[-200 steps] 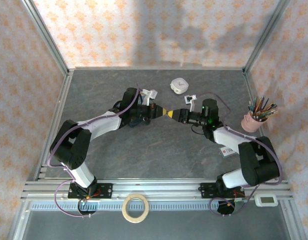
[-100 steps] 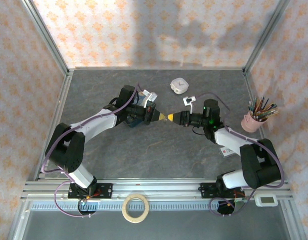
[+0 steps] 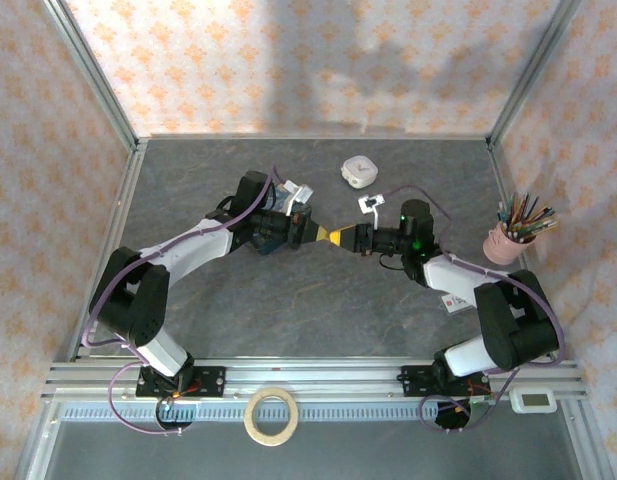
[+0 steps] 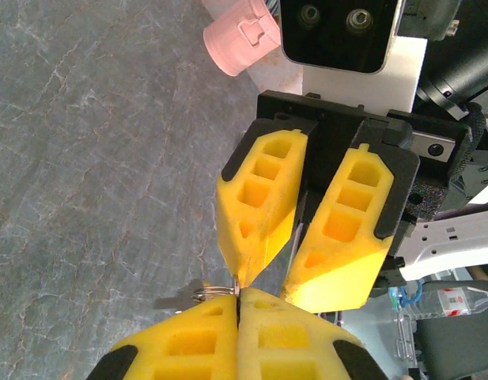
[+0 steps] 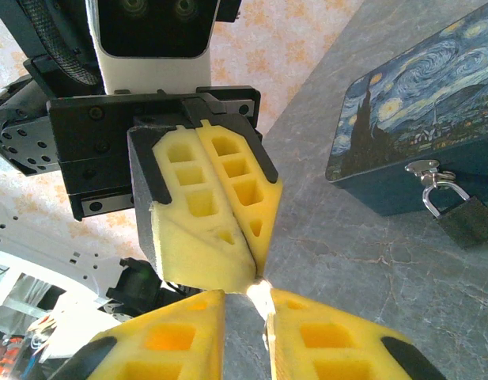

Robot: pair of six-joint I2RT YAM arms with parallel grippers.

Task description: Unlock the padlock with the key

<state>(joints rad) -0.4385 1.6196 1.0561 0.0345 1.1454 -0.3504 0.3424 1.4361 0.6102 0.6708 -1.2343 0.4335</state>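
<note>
The right tool (image 3: 342, 238) has edged left, meeting the left tool (image 3: 326, 236) tip to tip above the worktop (image 3: 288, 300). The left tool is clamped on the key (image 5: 258, 294), seemingly for handover; the right tool's fingers stand apart around it. The right wrist view adds the padlock (image 5: 463, 218), hanging on the blue tin (image 5: 402, 127) at right.

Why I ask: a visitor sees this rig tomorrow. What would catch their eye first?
Mid-table, the left end effector pinches a silver key, tip to tip with the right end effector, whose yellow jaws stand slightly apart. Beside them sits a blue Starry Night tin, a dark padlock hanging from its hasp.
</note>
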